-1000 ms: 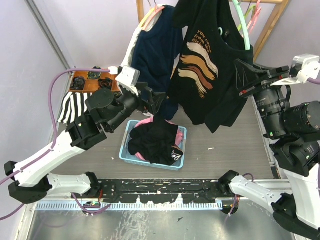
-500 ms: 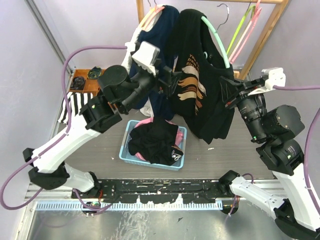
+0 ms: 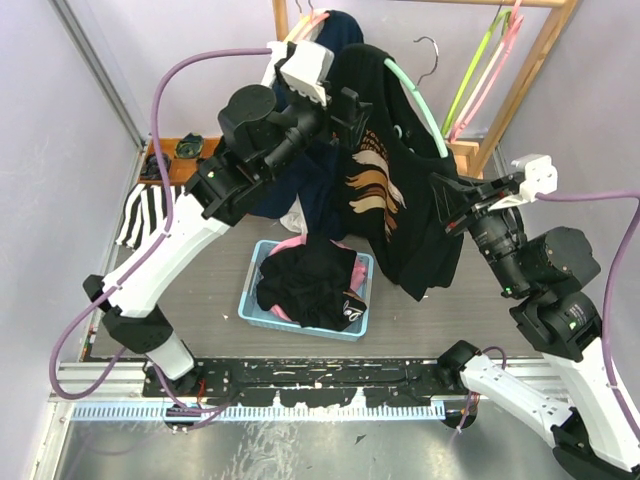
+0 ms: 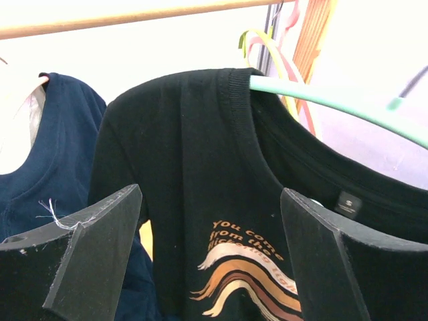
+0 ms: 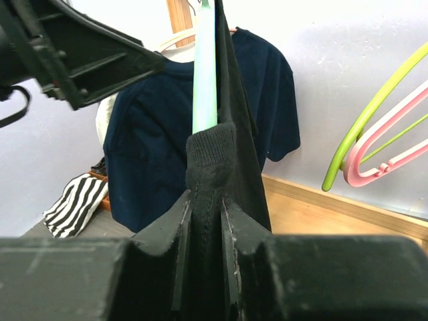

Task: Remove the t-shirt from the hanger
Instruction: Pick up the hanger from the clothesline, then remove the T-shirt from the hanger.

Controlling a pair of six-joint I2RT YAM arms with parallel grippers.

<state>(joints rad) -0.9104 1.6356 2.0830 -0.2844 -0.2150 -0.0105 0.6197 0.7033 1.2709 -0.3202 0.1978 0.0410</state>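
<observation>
Location: the black t-shirt [image 3: 395, 215], printed with tan waves, hangs on a mint-green hanger [image 3: 415, 95] above the far side of the counter [image 3: 470, 300], in front of a navy shirt [image 3: 320, 180].

The top view alone shows both arms raised to the garment, and below it a blue basket [image 3: 300, 327] of dark clothes and a striped cloth [image 3: 140, 215] at the left edge.

The left wrist view shows the neckband, the inner label and the wooden rail [image 4: 134, 17]. There the t-shirt [image 4: 194, 167] has one shoulder over the hanger [image 4: 314, 100], whose arm runs bare to the right.

The right wrist view shows the hanger [image 5: 204, 80] edge-on, rising out of a fold of the t-shirt [image 5: 210, 160], with pink and lime hangers [image 5: 381, 134] at the right.

Obscured: the hem is cut off in both wrist views. It cannot be told whether the hanger's lower end lies inside the right grip. The print's lettering is only partly legible.

Left tool [image 4: 210, 194]: spread wide, one finger to either side of the chest area below the collar. Contact with the cloth cannot be confirmed. From above, the left tool [image 3: 348, 108] stands at the garment's upper left.

Right tool [image 5: 206, 200]: pressed together, pinching the bunched black fabric at the hanger's lower end. From above, the right tool [image 3: 447, 205] meets the garment's right edge.
</observation>
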